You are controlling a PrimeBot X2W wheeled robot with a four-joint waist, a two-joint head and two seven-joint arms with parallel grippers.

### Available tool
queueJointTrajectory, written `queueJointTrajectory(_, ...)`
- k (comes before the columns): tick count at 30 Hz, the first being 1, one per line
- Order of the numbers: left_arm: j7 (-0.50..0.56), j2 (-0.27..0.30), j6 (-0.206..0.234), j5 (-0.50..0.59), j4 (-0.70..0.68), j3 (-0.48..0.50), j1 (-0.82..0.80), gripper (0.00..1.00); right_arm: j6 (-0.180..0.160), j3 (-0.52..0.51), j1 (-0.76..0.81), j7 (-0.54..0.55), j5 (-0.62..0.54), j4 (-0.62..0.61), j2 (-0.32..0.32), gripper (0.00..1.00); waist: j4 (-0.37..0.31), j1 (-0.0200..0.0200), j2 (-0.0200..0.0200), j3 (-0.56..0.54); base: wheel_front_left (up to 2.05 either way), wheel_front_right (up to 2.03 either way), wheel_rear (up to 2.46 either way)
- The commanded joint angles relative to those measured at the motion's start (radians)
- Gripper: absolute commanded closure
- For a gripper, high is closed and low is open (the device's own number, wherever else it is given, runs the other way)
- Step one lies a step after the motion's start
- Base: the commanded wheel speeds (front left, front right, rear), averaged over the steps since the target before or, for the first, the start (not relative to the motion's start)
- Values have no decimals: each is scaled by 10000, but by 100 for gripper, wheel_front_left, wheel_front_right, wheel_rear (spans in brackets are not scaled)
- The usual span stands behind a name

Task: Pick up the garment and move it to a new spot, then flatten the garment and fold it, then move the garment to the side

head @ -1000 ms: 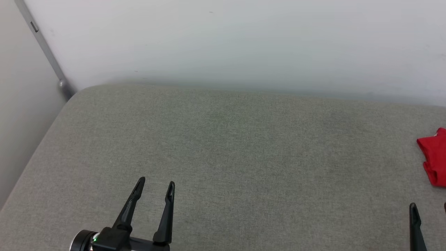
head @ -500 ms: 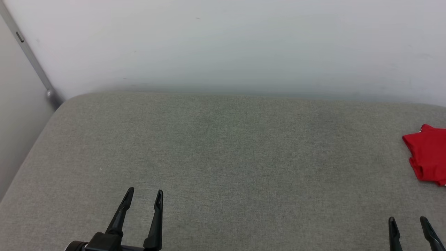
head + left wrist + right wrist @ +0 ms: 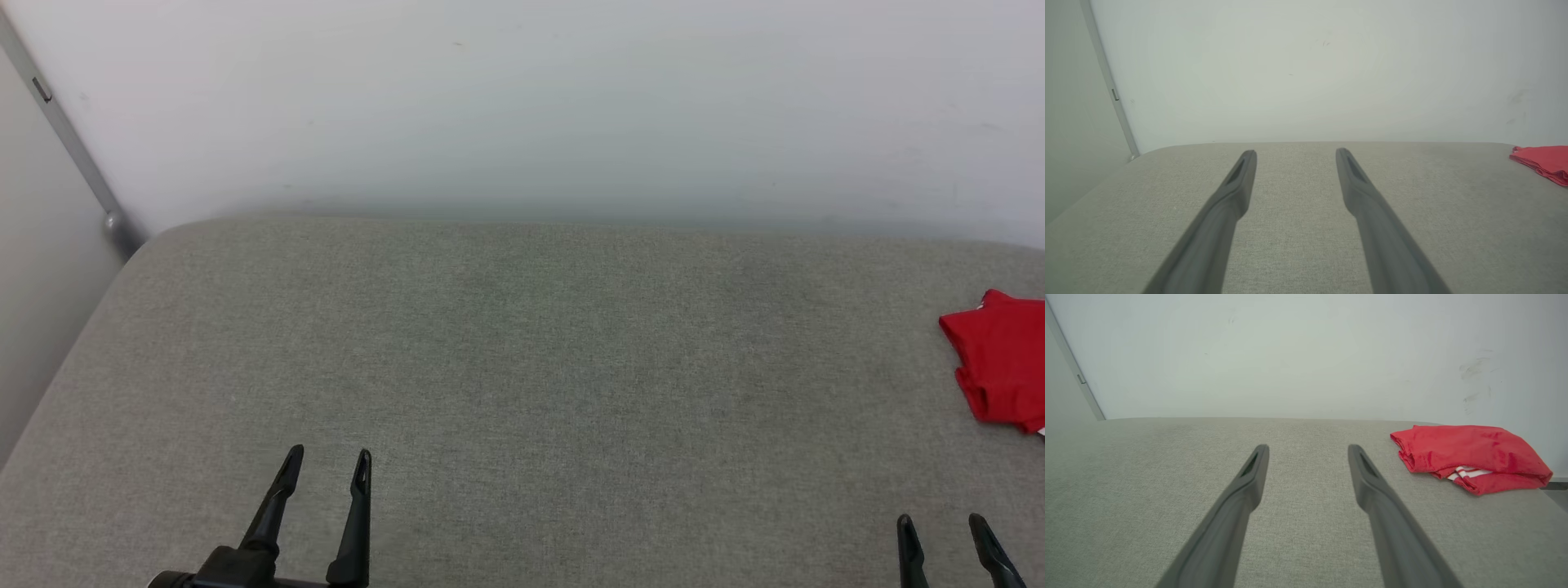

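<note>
The garment (image 3: 1000,367) is a red bundle folded into a compact stack at the far right of the grey padded surface (image 3: 522,367), cut off by the head view's right edge. In the right wrist view the garment (image 3: 1470,455) shows a strip of red-white trim at its near edge. It also appears at the right edge of the left wrist view, garment (image 3: 1543,161). My left gripper (image 3: 326,461) hovers open at the lower left, nothing between its fingers. My right gripper (image 3: 939,527) stands open at the lower right, short of the garment and apart from it.
A pale wall (image 3: 522,106) runs along the far edge of the padded surface. A grey metal post (image 3: 69,147) slants down in the left corner. The surface's left edge (image 3: 57,384) runs along a pale wall panel.
The head camera has swung right and tilted, so the whole picture shifted left and more of the garment shows. Both grippers sit lower in the picture, still open.
</note>
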Motion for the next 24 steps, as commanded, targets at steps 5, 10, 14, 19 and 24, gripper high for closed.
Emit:
queueJointTrajectory(5,21,0,13,178,247,76,55,100,0,53,30,29,31,257,14,100,8,1,0,5,0,0,0)
queueJointTrajectory(10,115,19,33,-294,546,54,77,100,0,138,-81,135,496,613,11,100,-8,0,0,14,0,0,0)
queueJointTrajectory(14,265,78,47,-1210,643,66,-81,100,0,200,-364,294,1382,796,-33,100,-39,0,0,31,0,0,0)
queueJointTrajectory(19,449,139,37,-2283,818,80,-294,100,-1,270,-707,485,2420,1031,-79,100,-77,0,0,51,0,0,0)
queueJointTrajectory(24,625,191,25,-3287,990,97,-497,100,-1,329,-1024,670,3391,1246,-117,100,-115,0,0,71,0,0,0)
